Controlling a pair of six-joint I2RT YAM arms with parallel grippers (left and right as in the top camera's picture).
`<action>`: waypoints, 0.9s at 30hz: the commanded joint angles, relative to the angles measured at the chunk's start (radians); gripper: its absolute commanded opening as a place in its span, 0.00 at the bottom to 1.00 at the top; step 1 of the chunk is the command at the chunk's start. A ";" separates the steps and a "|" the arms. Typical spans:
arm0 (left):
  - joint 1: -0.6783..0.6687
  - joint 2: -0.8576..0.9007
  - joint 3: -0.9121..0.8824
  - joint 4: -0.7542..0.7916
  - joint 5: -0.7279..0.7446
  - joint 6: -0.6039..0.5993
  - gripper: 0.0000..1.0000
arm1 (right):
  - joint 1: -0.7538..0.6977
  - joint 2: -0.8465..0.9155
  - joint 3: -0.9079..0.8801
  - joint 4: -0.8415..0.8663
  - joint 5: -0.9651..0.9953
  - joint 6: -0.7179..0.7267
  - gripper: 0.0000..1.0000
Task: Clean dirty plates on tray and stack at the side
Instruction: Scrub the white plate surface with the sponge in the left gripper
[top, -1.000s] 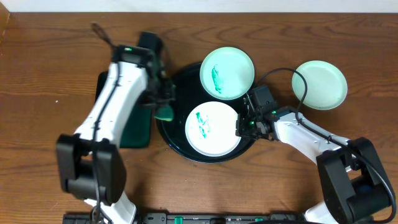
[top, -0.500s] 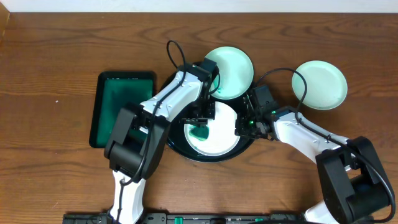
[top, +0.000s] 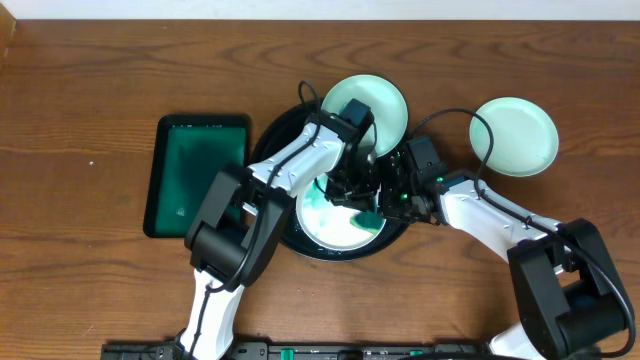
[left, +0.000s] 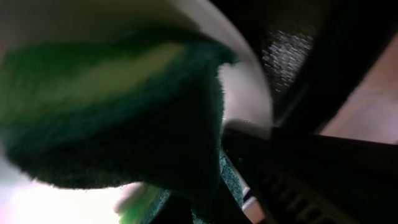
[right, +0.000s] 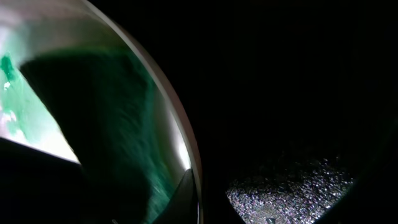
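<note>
The black tray (top: 275, 150) holds a smeared plate (top: 330, 228) at its front. My left gripper (top: 355, 195) is shut on a green sponge (top: 362, 215) that presses on this plate's right half. In the left wrist view the sponge (left: 124, 112) fills the frame over the white plate (left: 245, 84). My right gripper (top: 392, 200) is shut on the same plate's right rim (right: 183, 146), above the tray floor (right: 292, 186). A second plate (top: 380, 105) rests at the tray's back edge, partly hidden by the left arm. A third plate (top: 513, 135) lies on the table to the right.
A dark green rectangular tray (top: 195, 175) lies left of the black tray. Both arms cross over the right half of the black tray, and a black cable (top: 470, 125) loops between the two back plates. Bare wooden table surrounds everything.
My left arm swung from beside the green tray onto the front plate and swept the sponge rightward across it, spreading the green marks. The right arm has stayed put.
</note>
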 joint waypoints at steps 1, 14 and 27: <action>-0.022 0.046 -0.019 0.011 0.117 0.047 0.07 | 0.014 0.058 -0.013 -0.005 -0.006 0.006 0.01; 0.100 0.046 -0.019 -0.247 -0.526 -0.003 0.07 | 0.014 0.058 -0.013 -0.009 -0.023 0.014 0.01; 0.224 0.046 -0.019 -0.367 -0.850 -0.198 0.07 | 0.014 0.058 -0.013 -0.008 -0.023 0.014 0.01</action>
